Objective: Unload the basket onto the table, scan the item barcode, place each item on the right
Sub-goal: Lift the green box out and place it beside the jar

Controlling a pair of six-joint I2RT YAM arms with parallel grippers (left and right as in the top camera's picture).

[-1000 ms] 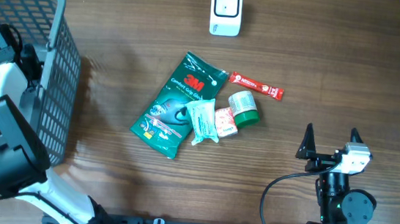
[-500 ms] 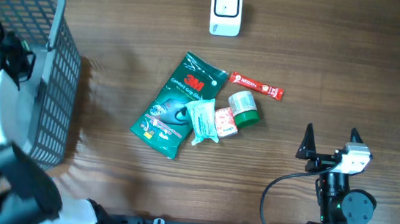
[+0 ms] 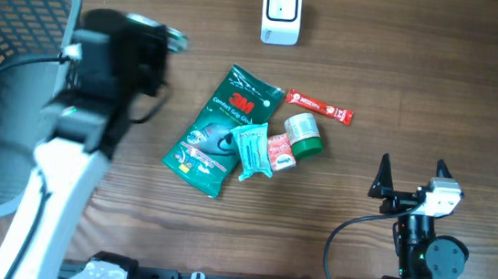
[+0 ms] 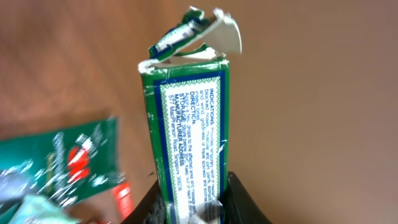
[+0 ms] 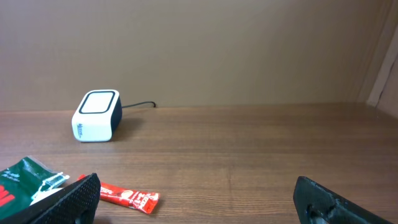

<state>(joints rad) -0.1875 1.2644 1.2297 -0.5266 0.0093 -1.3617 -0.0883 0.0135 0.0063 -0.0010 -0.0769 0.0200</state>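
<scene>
The small green carton (image 4: pixel 186 118) is clamped at its lower end by the left gripper (image 4: pixel 193 208), jaws closed on its two side faces, the long axis pointing away from the wrist toward twelve o'clock in that view. It looks like thin printed card, so probably light, easily crushed and a little glossy. The top flap is torn and stands open, so what is inside might slide out if that end tips down. A low grip on the side faces seems right, since it leaves the printed panels bare. The panel facing the wrist camera carries only text, and no barcode shows there. From overhead the carton's end shows past the blurred arm, which hangs over the table (image 3: pixel 419 83) at ten o'clock from the 3M pouch (image 3: pixel 218 127). The scanner (image 3: pixel 280 12) lies toward two o'clock from that arm. The right gripper (image 3: pixel 412 169) waits at five o'clock with its jaws spread wide, holding nothing.
</scene>
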